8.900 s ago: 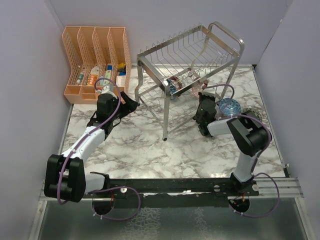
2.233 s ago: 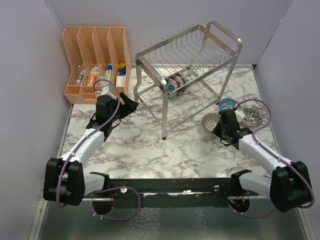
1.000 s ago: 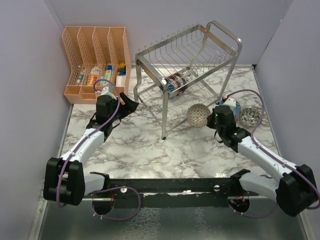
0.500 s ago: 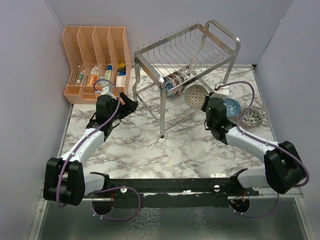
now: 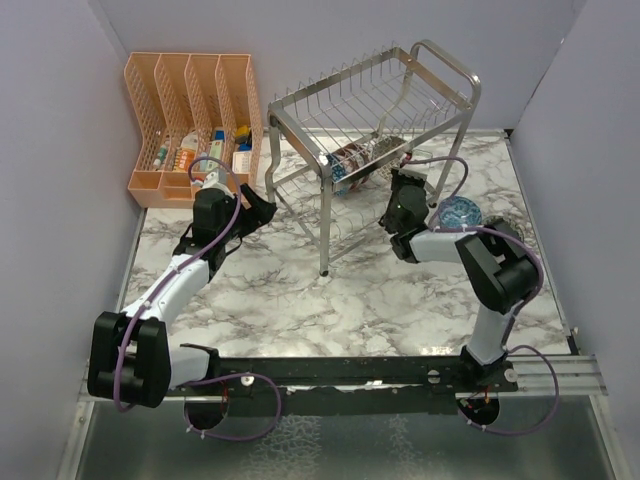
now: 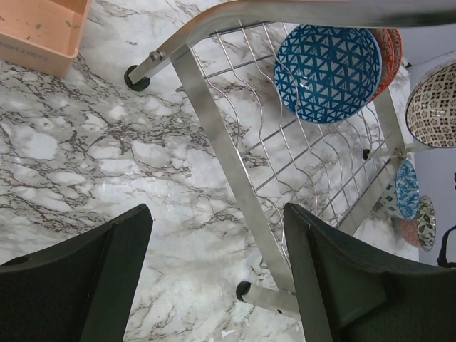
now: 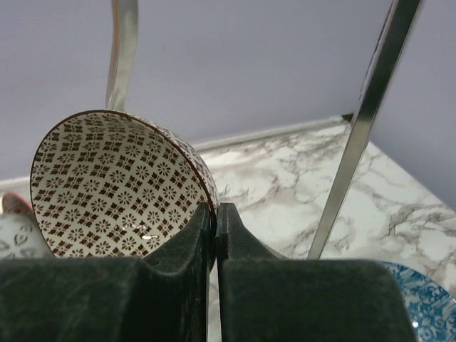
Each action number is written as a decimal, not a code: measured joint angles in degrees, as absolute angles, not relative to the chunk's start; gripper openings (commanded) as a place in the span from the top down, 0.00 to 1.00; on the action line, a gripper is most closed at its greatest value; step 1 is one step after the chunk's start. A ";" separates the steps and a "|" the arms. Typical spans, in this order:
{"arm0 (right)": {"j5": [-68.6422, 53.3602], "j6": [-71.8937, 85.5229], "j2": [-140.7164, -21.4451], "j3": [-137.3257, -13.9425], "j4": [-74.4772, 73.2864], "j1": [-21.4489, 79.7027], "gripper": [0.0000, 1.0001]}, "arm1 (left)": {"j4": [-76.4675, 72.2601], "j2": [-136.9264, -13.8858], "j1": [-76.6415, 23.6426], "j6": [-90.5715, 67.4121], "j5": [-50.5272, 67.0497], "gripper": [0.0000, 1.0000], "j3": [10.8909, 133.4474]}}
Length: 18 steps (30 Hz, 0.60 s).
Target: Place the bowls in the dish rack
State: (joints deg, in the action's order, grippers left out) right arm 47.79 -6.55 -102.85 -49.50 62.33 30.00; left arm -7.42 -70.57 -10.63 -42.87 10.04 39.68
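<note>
Now grips a brown-patterned bowl (image 7: 114,182) by its rim with the right end effector (image 7: 215,214), fingers clenched tight. Holds that bowl tilted on edge at the right side of the rack (image 5: 380,100), beside the lower tier. Holds the left end effector (image 6: 216,214) released and empty, near the rack's front leg. Shows a blue bowl (image 6: 326,68) and a red bowl (image 6: 390,50) standing on edge under the top tier. Shows a second blue bowl (image 5: 459,213) lying on the bench (image 5: 300,290), right of the rack.
</note>
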 measured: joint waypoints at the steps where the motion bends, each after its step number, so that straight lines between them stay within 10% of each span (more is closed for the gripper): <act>1: 48.49 -8.88 -104.66 -50.61 65.06 30.00 0.99 | -7.42 -70.57 -10.63 -42.85 10.04 0.23 39.68; 18: 53.45 -38.76 -122.87 -64.62 83.61 29.93 0.99 | -8.27 -70.57 -10.63 -42.70 10.48 0.23 39.68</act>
